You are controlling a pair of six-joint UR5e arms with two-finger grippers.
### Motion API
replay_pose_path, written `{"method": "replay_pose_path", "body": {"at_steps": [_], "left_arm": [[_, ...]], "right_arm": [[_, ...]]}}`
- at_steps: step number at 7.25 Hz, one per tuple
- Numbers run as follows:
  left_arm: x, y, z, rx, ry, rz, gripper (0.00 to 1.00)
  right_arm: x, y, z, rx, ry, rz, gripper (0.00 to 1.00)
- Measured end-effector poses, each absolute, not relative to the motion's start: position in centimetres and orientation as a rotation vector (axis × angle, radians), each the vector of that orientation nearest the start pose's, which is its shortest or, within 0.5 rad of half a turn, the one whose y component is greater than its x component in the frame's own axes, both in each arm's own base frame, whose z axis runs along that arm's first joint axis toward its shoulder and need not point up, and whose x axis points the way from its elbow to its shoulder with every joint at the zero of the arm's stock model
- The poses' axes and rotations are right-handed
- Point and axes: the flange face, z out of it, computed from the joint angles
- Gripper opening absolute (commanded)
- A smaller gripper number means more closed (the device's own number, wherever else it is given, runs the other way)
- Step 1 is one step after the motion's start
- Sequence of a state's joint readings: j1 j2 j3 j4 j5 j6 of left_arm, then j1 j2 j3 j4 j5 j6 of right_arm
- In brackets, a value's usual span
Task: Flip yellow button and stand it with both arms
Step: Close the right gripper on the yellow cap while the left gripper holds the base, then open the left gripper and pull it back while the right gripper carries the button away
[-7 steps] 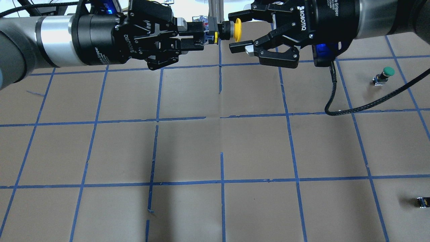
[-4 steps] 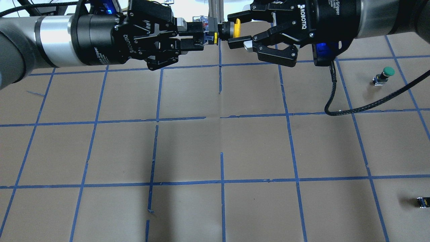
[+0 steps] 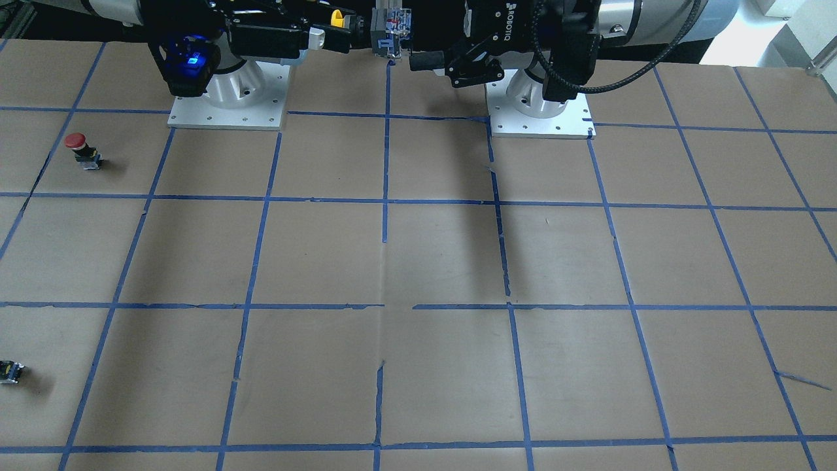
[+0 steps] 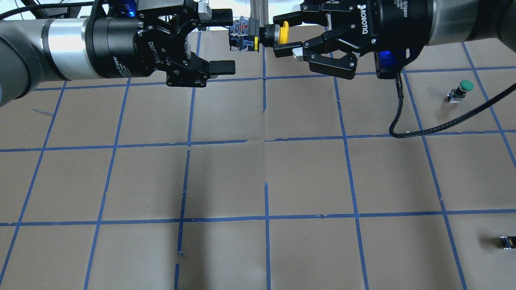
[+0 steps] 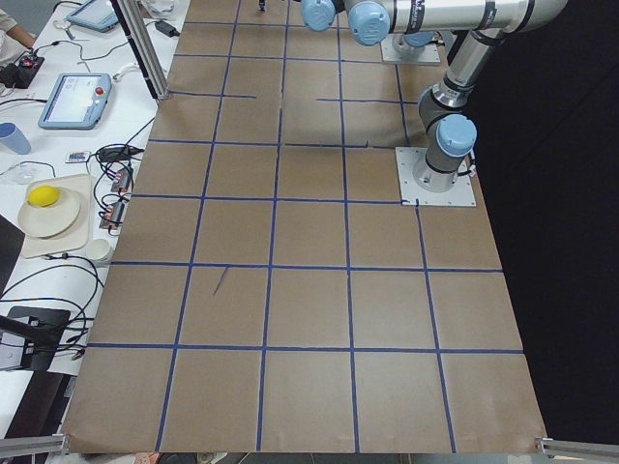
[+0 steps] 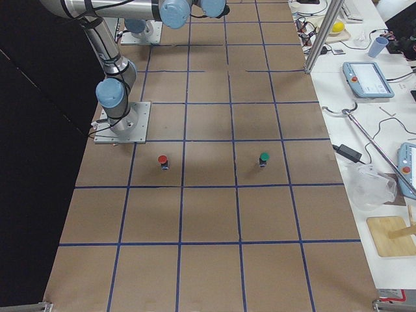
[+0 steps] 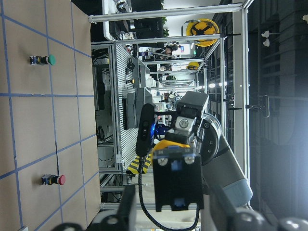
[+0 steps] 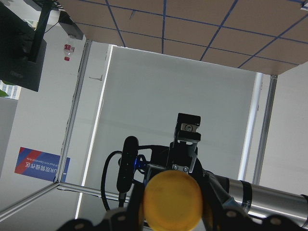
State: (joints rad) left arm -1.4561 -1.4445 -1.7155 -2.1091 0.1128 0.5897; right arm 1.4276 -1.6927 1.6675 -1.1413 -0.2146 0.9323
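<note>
Up at twelve o'clock in the overhead view, the yellow button [image 4: 258, 37] hangs above the table [image 4: 306, 173]. It lies sideways, cap toward three o'clock and grey base toward nine. The right gripper [image 4: 281, 34] is closed on it, its fingers pinching the black neck right at the cap. The left gripper [image 4: 226, 42] is spread wide and holds nothing. Its fingers flank the base end, and the left wrist view shows gaps on both sides. A green button [image 4: 461, 90] stands upright on the table at two o'clock. A red button's base shows at four o'clock. In the front-facing view the red button [image 3: 82, 149] stands at ten o'clock.
</note>
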Motion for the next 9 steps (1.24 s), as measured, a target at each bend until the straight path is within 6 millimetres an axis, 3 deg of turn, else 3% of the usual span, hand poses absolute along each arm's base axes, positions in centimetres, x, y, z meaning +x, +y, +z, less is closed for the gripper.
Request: {"method": "replay_pose_path", "body": {"at_steps": [2, 5, 8, 9], "left_arm": [[-18.1, -45.0, 51.1, 0.049, -1.677, 0.034, 0.99], [-17.8, -46.9, 51.4, 0.067, -1.726, 0.017, 0.99], [-17.4, -48.5, 53.1, 0.087, -1.754, 0.063, 0.99], [-17.2, -49.5, 52.7, 0.101, -1.814, 0.073, 0.99]], "right_arm": [[15.1, -45.8, 53.1, 1.218, 1.542, 0.821, 0.24], [12.8, -46.2, 52.4, 1.211, 1.852, 0.577, 0.24], [10.7, -45.2, 51.0, 0.940, 2.323, 0.312, 0.24], [9.6, -44.7, 50.4, 0.783, 2.512, 0.241, 0.23]]}}
